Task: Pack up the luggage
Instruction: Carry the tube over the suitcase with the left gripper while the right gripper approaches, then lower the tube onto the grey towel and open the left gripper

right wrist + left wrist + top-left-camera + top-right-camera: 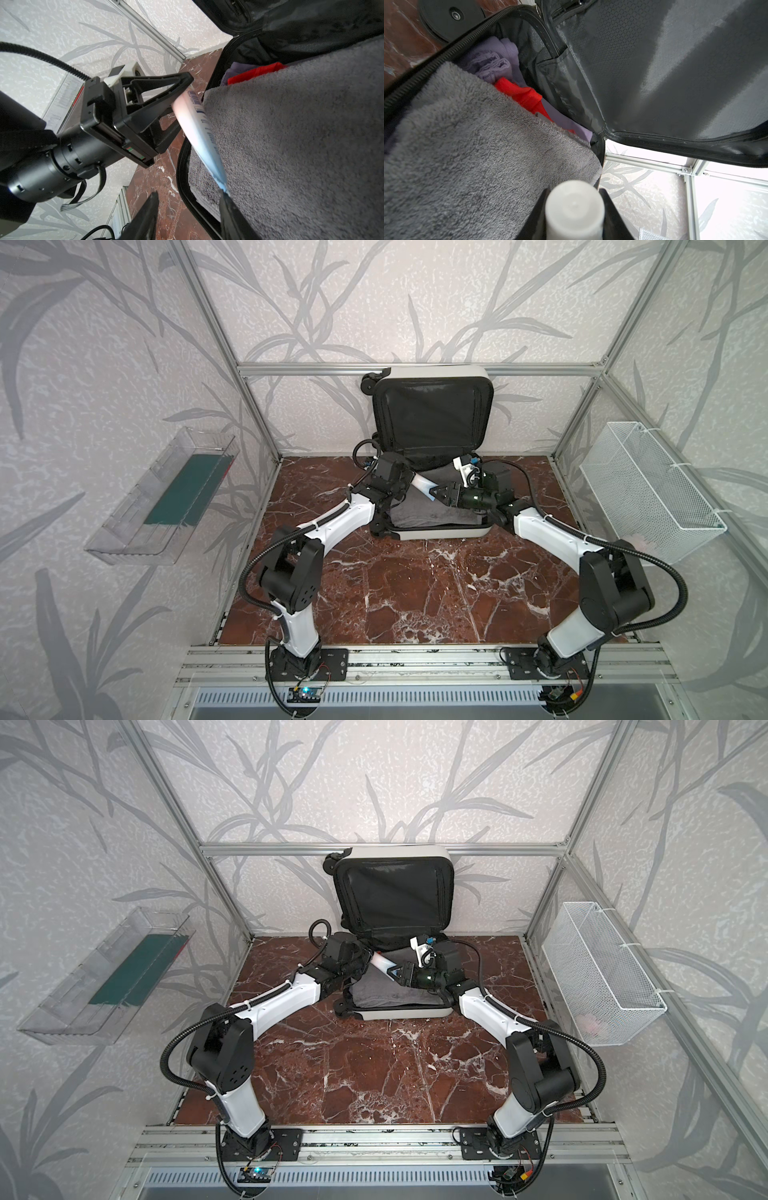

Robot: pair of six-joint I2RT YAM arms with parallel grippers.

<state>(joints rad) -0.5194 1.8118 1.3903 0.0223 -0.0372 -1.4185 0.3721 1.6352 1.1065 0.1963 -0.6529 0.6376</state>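
A tube (199,133) held over the open luggage (432,418)
Left end effector (179,104) clamps the white tube near its cap; right end effector (189,195) stands with jaws apart at its tail, above the grey towel (419,514) in the luggage, centre frame on the desk (415,593), lid upright behind.

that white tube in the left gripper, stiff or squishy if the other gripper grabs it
Probably squishy: the white tube tapers from a round body to a flat crimped tail, so it may flex there. Held only at the cap end by the left gripper, it might pivot.
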